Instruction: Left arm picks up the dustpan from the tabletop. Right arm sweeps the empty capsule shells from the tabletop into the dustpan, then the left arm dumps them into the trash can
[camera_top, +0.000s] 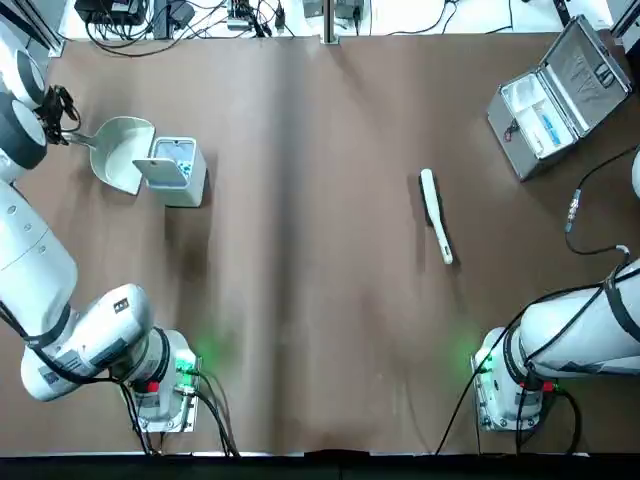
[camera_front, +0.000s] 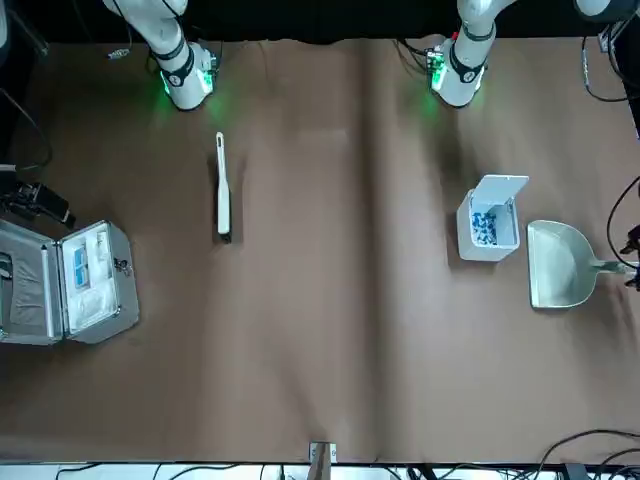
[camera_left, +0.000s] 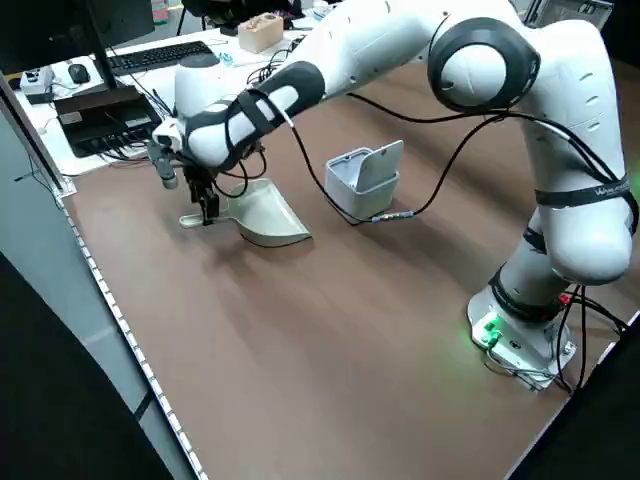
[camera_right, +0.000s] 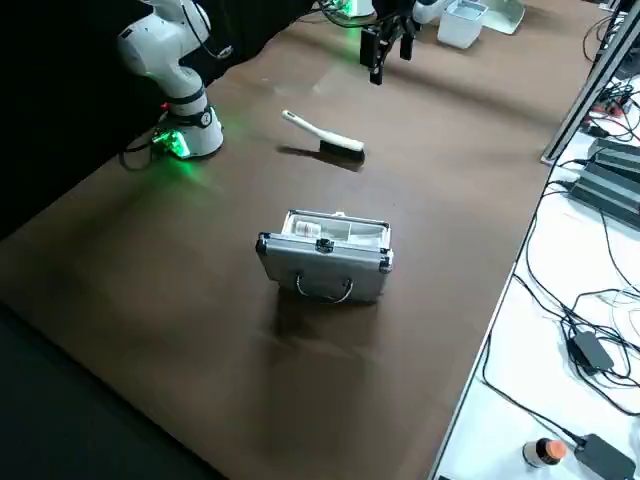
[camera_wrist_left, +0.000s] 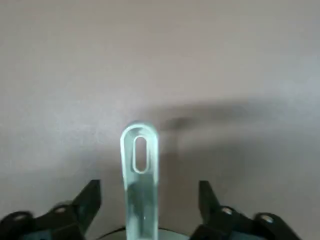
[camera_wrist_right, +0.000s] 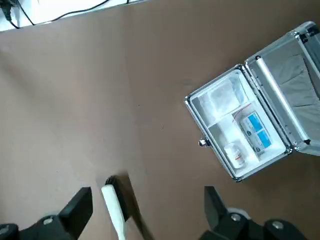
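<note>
Top view: the left gripper (camera_top: 68, 118) is at the far left, over the thin handle of the dustpan (camera_top: 122, 152), masking part of it. The pan rests on the tabletop (camera_top: 310, 260), just left of the trash can (camera_top: 180, 172), whose lid is up. The right arm (camera_top: 585, 325) is cut off at the right edge. A white brush (camera_top: 436, 215) lies right of centre, nearer than the open metal case (camera_top: 545, 105).

Front view: blue-and-white bits (camera_front: 484, 228) show inside the can, too small to count. The right gripper (camera_front: 45, 203) is near the case at the far left, partly cut off.

Left side view: a cable crosses the can's wall; the left gripper hides some of the handle.

Right side view: the frame's edge crops both can and dustpan.

Left wrist view: the left gripper is spread wide, the handle between its fingers, touching neither; the pan is mostly out of frame.

Right wrist view: the right gripper's fingers stand apart, holding nothing; the brush handle is cut off below.
</note>
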